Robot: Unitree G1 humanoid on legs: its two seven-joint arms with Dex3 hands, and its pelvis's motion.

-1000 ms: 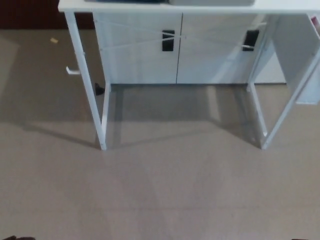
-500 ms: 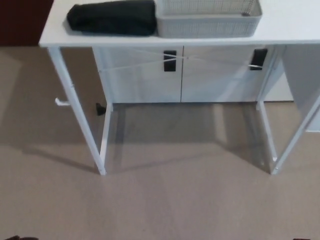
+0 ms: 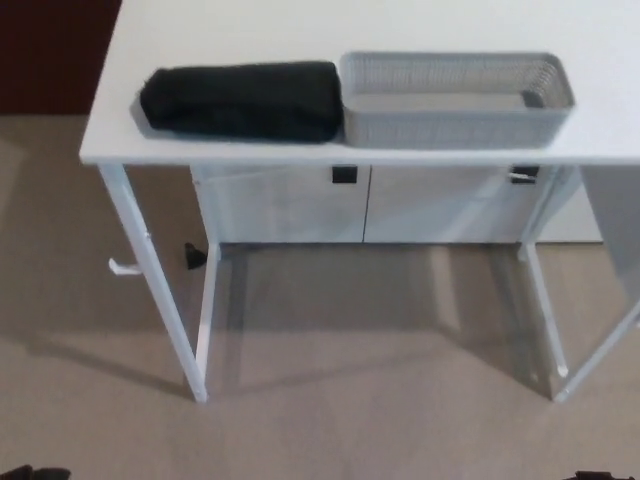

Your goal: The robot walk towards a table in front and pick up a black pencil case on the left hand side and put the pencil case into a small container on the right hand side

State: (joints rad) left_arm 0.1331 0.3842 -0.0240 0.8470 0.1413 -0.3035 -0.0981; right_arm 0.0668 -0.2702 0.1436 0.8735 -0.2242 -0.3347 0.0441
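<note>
Pencil case [image 3: 240, 100]: black, soft-looking, lying flat lengthwise on the left part of the white table [image 3: 200, 25], close to the front edge. Its right end is up against the left wall of the basket [image 3: 450, 118], touching or all but touching.

Left hand [image 3: 22, 472]: only a dark sliver at the bottom left corner of the head view, low over the carpet [image 3: 330, 420]. Can't tell if it is open or closed, and nothing is seen in it. Right hand [image 3: 598, 476]: same, a dark sliver at the bottom right corner, state can't be told. Both are well apart from the pencil case, which sits up on the table far above them in the picture. The left sliver is roughly below the case's side, the right one below the basket's right end.

Basket: grey, rectangular, mesh-patterned walls, upright on the table just right of the case. Only its bare grey floor shows inside. There is a dark spot at the right end wall, and I can't tell what it is.

Under and behind the table: a white cabinet [image 3: 290, 205] with two small black handles. A white hook [image 3: 122, 266] sticks out from the left table leg. A small black item [image 3: 193, 256] is on the floor by the cabinet's left corner.
</note>
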